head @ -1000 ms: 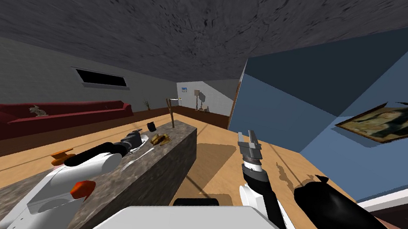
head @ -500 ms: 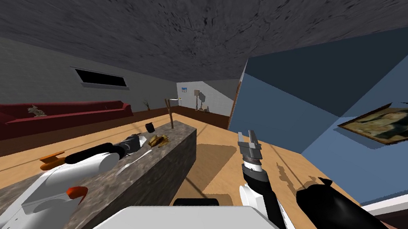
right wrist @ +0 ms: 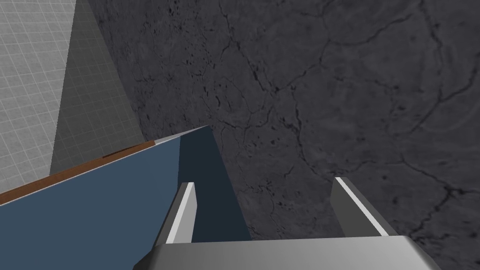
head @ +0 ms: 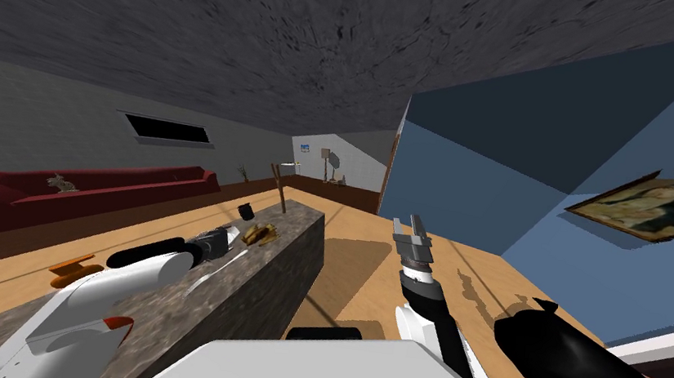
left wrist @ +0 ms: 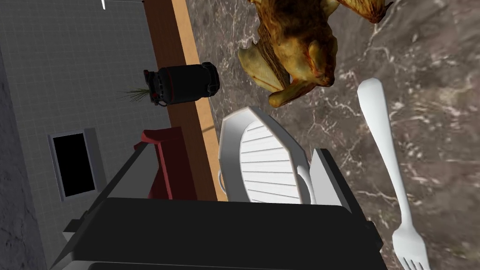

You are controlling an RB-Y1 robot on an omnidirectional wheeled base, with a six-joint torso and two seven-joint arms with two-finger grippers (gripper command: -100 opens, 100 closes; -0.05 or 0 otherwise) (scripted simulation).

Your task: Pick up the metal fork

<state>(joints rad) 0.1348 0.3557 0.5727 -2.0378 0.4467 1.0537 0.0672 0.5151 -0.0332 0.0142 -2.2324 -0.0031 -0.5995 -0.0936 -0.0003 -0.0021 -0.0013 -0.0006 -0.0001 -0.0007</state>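
The fork (left wrist: 383, 140) is drawn plain white and lies flat on the brown marbled counter (left wrist: 436, 70). Its long axis runs almost parallel to the left gripper's (left wrist: 232, 150) fingers. The tines point back toward the gripper's dark body and the handle's rounded end points away, toward a brown roast bird (left wrist: 295, 47). The left gripper's fingers are spread wide and pinch nothing. The fork is outside their gap, just beyond the light grey finger (left wrist: 328, 180), and does not touch it. A white ribbed dish (left wrist: 265, 161) lies between the fingers, close against that same finger, so the finger stands between dish and fork. The roast bird sits ahead of the fingertips, near the handle's end but clear of it. A black canister (left wrist: 183, 84) stands farther out by the counter's edge. The right gripper (right wrist: 262, 206) is raised away from the counter, its fingers spread apart and holding nothing.
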